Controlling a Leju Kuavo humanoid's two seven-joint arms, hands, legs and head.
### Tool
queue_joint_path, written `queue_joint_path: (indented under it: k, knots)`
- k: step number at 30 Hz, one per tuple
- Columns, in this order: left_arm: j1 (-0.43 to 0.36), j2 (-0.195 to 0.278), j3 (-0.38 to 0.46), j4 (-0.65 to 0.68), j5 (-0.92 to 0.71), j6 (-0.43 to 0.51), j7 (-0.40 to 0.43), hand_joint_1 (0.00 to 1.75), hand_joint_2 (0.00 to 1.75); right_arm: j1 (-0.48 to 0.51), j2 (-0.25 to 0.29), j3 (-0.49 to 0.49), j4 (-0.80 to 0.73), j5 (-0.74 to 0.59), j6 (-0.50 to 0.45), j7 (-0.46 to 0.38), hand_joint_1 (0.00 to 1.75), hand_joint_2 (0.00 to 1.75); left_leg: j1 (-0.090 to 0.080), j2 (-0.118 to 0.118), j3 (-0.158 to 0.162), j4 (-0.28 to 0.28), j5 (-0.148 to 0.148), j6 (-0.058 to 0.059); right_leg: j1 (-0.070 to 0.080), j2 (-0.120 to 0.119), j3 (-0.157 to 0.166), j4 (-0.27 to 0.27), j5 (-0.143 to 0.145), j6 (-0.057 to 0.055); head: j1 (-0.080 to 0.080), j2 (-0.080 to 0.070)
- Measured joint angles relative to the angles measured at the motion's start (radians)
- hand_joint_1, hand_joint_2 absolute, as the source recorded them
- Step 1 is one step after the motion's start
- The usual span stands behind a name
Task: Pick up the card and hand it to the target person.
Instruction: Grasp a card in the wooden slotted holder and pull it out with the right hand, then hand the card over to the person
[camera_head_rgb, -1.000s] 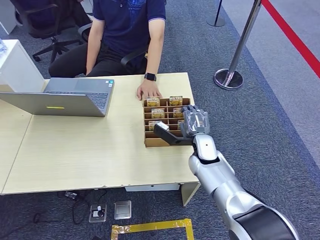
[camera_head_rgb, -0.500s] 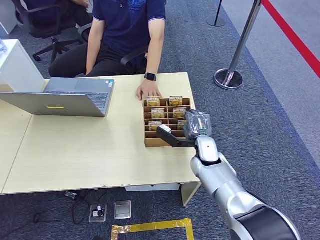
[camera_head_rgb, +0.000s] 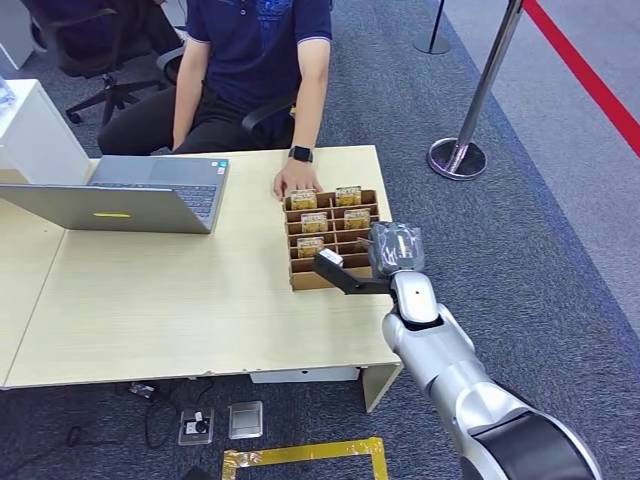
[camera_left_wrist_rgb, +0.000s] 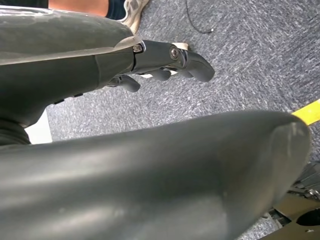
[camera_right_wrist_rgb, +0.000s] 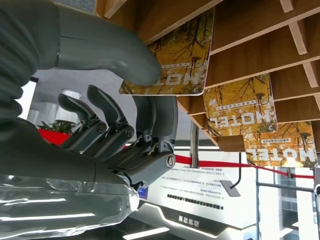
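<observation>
Currently my right hand (camera_right_wrist_rgb: 124, 125) pinches card (camera_right_wrist_rgb: 177, 55) by thumb and finger at organizer (camera_head_rgb: 332, 240); shallow grip, I fear slip on lift.

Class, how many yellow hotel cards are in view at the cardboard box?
6 yellow hotel cards: in the brown cardboard box, two far, two middle, one near-left; one pinched by the right hand. Others may be hidden.

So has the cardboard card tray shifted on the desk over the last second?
Yes. The cardboard card tray slid slightly toward the laptop and the person's hand, by the desk's edge.
</observation>
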Motion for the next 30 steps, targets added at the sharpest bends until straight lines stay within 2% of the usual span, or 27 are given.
queue_joint_path:
  k: [15, 19, 24, 27, 30]
  knots:
    - [-0.001, 0.002, 0.000, 0.000, 0.010, 0.013, -0.002, 0.00, 0.00, 0.000, 0.005, -0.007, -0.014, 0.021, -0.010, -0.030, 1.75, 1.75, 0.000, 0.000, 0.000, 0.000, 0.000, 0.000, 0.000, 0.000, 0.000, 0.000, 0.000, 0.000, 0.000, 0.000]
    - [0.004, 0.003, 0.000, 0.000, 0.016, 0.018, -0.005, 0.00, 0.00, 0.038, 0.004, -0.004, -0.144, 0.031, -0.014, -0.066, 1.75, 1.75, 0.000, 0.000, -0.001, 0.000, 0.000, 0.000, 0.000, 0.000, 0.000, 0.000, 0.000, 0.000, 0.000, 0.000]
    - [0.011, 0.004, 0.000, 0.000, 0.017, 0.027, -0.014, 0.00, 0.00, 0.089, -0.002, 0.031, -0.428, 0.004, 0.027, -0.131, 1.75, 1.75, 0.000, 0.000, -0.002, 0.000, 0.000, 0.000, 0.000, 0.000, -0.002, 0.000, 0.000, 0.000, -0.001, 0.000]
    - [0.009, 0.004, 0.000, 0.000, 0.015, 0.029, -0.017, 0.00, 0.00, 0.084, -0.004, 0.054, -0.539, -0.007, 0.038, -0.142, 1.75, 1.75, 0.000, 0.000, -0.002, 0.000, 0.000, 0.000, 0.000, 0.000, -0.002, 0.000, 0.000, 0.000, -0.001, 0.000]
    - [0.002, 0.004, -0.001, 0.000, 0.008, 0.029, -0.017, 0.00, 0.00, 0.049, -0.003, 0.076, -0.571, -0.021, 0.026, -0.151, 1.75, 1.75, 0.000, 0.000, -0.002, 0.000, 0.000, 0.000, 0.000, 0.000, -0.001, 0.000, 0.000, 0.000, 0.000, 0.000]
